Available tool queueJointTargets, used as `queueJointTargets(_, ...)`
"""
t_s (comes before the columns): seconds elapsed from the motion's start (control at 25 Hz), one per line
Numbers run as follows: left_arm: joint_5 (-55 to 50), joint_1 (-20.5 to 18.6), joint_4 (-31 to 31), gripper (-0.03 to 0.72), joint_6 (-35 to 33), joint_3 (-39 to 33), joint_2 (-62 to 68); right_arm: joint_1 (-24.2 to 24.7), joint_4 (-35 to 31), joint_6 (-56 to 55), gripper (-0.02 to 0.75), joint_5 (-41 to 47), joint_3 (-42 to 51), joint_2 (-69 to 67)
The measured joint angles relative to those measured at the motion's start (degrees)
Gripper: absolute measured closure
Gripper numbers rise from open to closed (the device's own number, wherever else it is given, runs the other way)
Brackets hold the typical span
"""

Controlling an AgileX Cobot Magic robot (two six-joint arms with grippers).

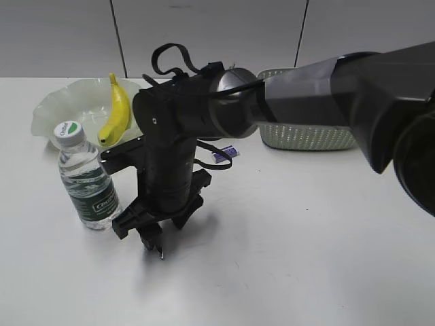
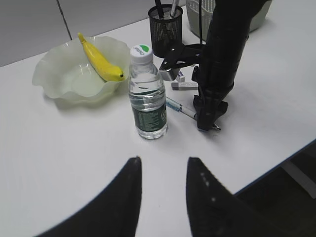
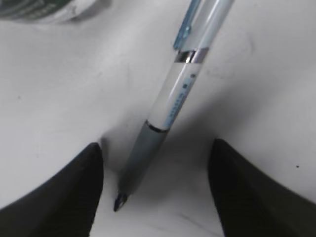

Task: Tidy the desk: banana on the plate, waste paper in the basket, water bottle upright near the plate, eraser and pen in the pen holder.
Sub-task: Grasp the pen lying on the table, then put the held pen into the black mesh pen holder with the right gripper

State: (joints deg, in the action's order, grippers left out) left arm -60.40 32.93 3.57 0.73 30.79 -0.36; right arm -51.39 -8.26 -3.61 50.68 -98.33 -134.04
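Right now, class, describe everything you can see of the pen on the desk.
The pen is a slim retractable ballpoint: white barrel with small print, grey grip, chrome ring, pale blue clip, dark tip out. It lies flat on the white desk, tip between the open fingers of the right claw, which do not touch it. The water bottle stands nearby.

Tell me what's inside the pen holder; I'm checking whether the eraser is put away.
The pen holder shows upright pens or tools above its rim. Its bottom is hidden. An eraser-like block lies on the desk.
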Motion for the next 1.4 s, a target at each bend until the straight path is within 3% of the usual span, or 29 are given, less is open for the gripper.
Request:
queueJointTargets(0.04,0.0,0.0,0.0,0.457,0.0,0.0,0.0,0.0,0.2,0.0,0.26,0.0,0.0,0.0)
queueJointTargets(0.2,0.0,0.0,0.0,0.457,0.0,0.0,0.0,0.0,0.2,0.0,0.545,0.1,-0.1,-0.1)
queueJointTargets(0.28,0.0,0.0,0.0,0.457,0.0,0.0,0.0,0.0,0.3,0.0,0.65,0.1,-0.1,-0.1)
queueJointTargets(0.64,0.0,0.0,0.0,0.457,0.0,0.0,0.0,0.7,5.3,-7.3,0.647,2.7,-0.6,1.0)
queueJointTargets(1.0,0.0,0.0,0.0,0.457,0.0,0.0,0.0,2.0,11.1,-11.7,0.646,-3.6,-0.6,13.8)
queueJointTargets(1.4,0.0,0.0,0.0,0.457,0.0,0.0,0.0,14.5,16.1,-15.3,0.646,-24.1,3.7,23.6)
